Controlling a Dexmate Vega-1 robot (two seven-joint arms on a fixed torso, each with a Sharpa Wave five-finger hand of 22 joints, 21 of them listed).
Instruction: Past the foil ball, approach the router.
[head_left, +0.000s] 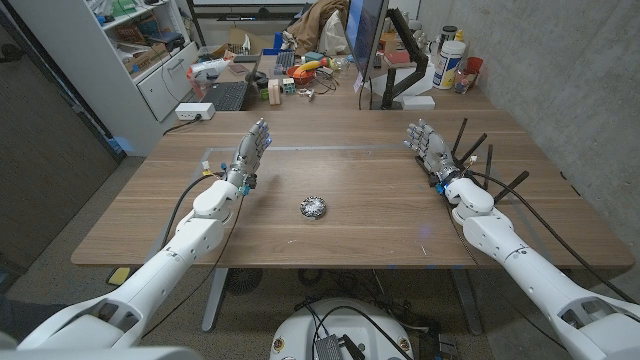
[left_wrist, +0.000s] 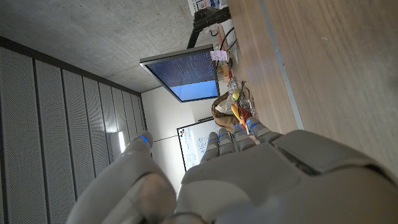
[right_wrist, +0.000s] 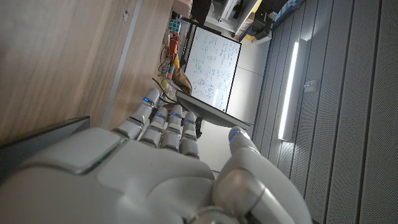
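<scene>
A small crumpled foil ball (head_left: 313, 207) lies on the wooden table (head_left: 360, 230) near its middle. The router (head_left: 478, 150) is black with several upright antennas and stands at the table's right side. My right hand (head_left: 428, 148) and wrist hide most of its body. That hand is raised just left of the antennas, fingers straight and apart, holding nothing. Its back (right_wrist: 155, 180) is also seen in the right wrist view. My left hand (head_left: 250, 150) is raised over the left part of the table, to the far left of the ball, fingers extended and empty. Its back (left_wrist: 249, 180) appears in the left wrist view.
Behind the table stands a second desk with a monitor (head_left: 366, 40), a keyboard (head_left: 226, 96) and small clutter. A white shelf unit (head_left: 140, 50) is at the back left. A concrete wall (head_left: 560, 70) runs along the right.
</scene>
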